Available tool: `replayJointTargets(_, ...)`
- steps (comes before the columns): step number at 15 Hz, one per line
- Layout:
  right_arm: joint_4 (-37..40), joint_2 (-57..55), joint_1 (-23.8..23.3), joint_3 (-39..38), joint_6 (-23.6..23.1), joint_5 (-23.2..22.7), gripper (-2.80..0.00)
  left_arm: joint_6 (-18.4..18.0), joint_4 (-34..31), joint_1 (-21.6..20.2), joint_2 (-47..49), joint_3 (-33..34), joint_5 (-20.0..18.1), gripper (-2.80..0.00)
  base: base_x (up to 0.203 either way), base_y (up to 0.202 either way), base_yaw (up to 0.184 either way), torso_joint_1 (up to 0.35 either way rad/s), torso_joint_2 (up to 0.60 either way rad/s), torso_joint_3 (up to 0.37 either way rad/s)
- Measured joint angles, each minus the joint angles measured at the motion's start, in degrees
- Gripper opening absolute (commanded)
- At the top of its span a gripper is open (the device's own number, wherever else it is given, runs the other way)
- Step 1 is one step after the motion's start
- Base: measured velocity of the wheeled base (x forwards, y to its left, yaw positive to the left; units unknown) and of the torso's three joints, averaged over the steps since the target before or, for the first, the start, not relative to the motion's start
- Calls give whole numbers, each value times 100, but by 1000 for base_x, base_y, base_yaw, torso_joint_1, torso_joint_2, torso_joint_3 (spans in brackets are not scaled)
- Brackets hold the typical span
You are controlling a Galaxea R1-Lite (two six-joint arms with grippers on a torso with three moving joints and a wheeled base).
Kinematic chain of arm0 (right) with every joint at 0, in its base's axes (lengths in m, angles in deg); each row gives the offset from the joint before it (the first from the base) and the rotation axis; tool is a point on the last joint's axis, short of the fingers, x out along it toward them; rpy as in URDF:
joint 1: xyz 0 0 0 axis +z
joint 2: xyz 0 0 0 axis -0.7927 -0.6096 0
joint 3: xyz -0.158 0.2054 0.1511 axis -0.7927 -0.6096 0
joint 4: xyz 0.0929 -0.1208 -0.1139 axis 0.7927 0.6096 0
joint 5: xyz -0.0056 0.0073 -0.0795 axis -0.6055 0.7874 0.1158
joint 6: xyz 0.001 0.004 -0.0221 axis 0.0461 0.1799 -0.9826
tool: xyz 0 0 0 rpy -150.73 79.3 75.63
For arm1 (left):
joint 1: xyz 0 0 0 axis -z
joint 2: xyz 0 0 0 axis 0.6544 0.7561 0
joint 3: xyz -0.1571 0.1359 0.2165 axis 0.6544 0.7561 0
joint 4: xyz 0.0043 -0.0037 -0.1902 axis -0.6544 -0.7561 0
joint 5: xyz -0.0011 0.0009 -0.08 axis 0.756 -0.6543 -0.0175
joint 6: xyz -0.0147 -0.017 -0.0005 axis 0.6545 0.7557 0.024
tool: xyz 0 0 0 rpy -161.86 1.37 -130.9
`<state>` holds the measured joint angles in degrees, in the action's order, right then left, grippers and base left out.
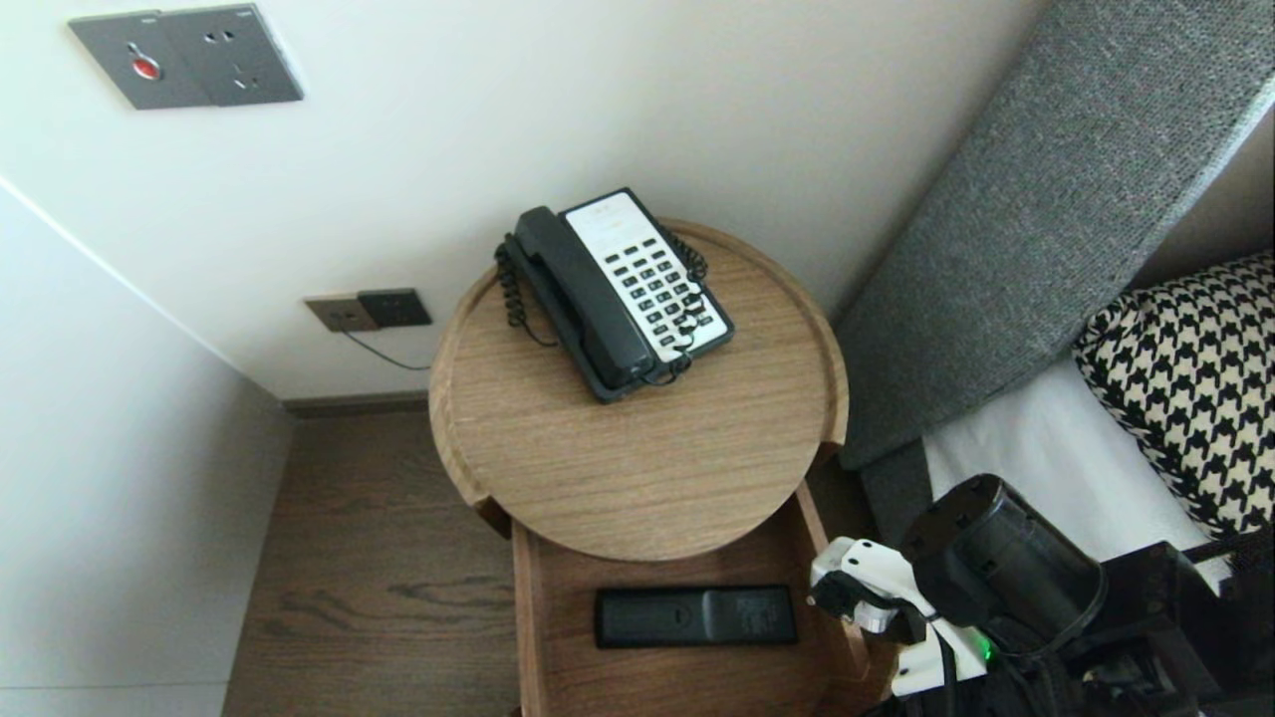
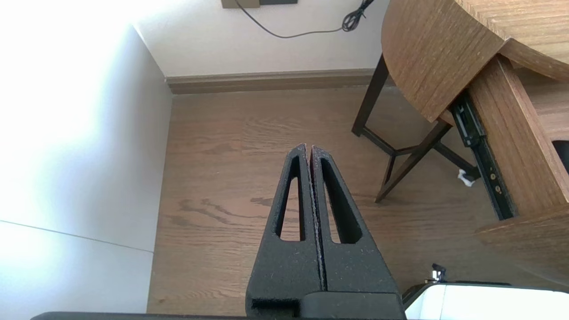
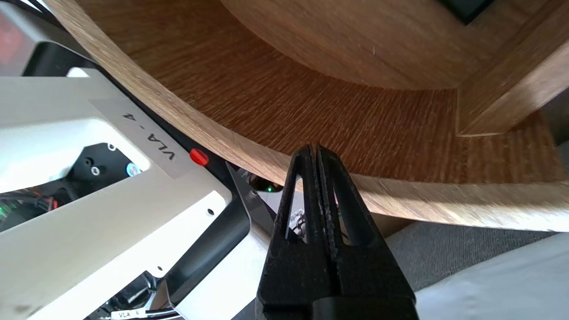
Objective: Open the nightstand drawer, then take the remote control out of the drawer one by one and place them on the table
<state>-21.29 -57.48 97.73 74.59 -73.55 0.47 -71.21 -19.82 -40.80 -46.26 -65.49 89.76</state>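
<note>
Bedside drawer (image 1: 526, 617) open, remote (image 1: 695, 616) inside. Right end effector (image 3: 316, 149) pressed together beside drawer front: tips against the wood. Left end effector (image 2: 308, 149) also pressed together, parked left of drawer.

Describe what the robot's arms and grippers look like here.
The left gripper and right gripper are matte black and grainy. Each finger tapers to a tip and has a long slot cut through it. The right arm has a rounded black housing, a white wrist piece, a black cable and a green light.

Head overhead; both wrists see the drawer (image 1: 657, 687)
</note>
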Motion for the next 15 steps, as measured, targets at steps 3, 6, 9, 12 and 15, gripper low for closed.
replayJointTargets(3, -12, -100, 5, -59, 0, 0, -280, 0, 1, 5, 0, 0, -2, -280, 0, 0, 0, 0, 0, 0)
replayJointTargets(6, -13, -95, 34, -226, -9, -9, -280, 1, 0, 4, 0, 0, -2, -280, 0, 0, 0, 0, 0, 0)
replayJointTargets(9, -21, -18, 51, -357, -17, -9, -280, 0, 2, 4, 0, 0, -1, -280, 0, 0, 0, 0, 0, 0)
replayJointTargets(12, -24, 87, 115, -542, -12, -15, -280, 2, 0, 4, 0, 0, -1, -280, 0, 0, 0, 0, 0, 0)
replayJointTargets(15, -18, 162, 179, -664, -9, -14, -280, 2, 0, 4, 0, 0, -4, -280, 0, 0, 0, 0, 0, 0)
